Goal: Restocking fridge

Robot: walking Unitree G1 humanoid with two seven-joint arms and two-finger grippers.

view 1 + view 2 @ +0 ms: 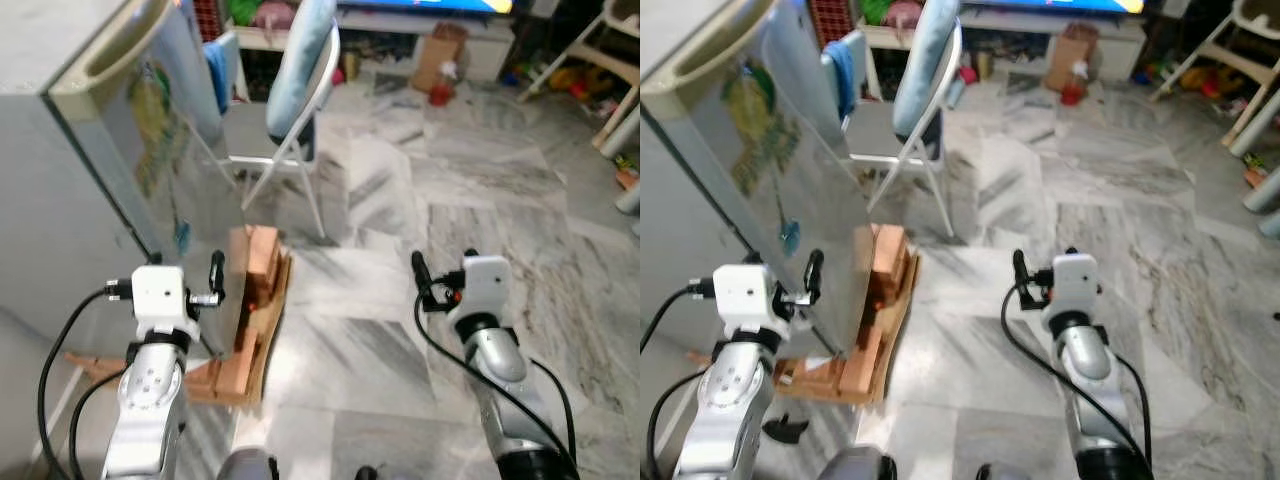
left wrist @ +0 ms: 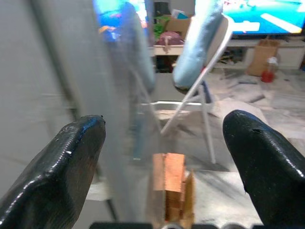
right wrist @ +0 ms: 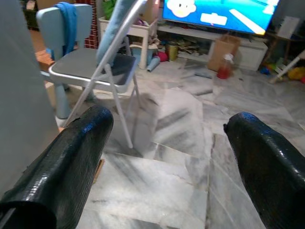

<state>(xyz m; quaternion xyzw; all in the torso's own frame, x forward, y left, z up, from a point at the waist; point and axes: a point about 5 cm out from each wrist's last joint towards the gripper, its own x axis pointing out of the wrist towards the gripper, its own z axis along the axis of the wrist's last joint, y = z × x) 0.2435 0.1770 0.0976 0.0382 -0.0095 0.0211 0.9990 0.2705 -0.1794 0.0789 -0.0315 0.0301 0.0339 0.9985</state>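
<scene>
Left claw [image 2: 162,157]: fingers spread wide, nothing between them. I have it raised in front of the fridge door [image 1: 150,150], close to the door's outer edge but not touching as far as I can tell. Through the wrist camera, the gap between the fingers frames the door edge and a wooden block stack [image 2: 171,191] beyond.

Right claw [image 3: 167,157]: also wide apart, holding nothing. It hovers over bare marble floor [image 1: 400,250], well apart from the fridge.

Fridge: grey body [image 1: 40,200] at my left, door shut and facing the room, with a faded picture on its face [image 1: 150,130]. No stock items visible in either claw; fridge interior not readable from these views.

The wooden stack [image 1: 255,310] sits on the floor just beside the door's lower edge, between my two arms.

Further out: white folding chair [image 1: 300,100] with a pale blue cushion, standing near the door's far side. Beyond it, a low shelf unit [image 1: 440,30] with clutter, a cardboard box [image 1: 438,55] and a red bottle [image 1: 441,90] on the floor.
</scene>
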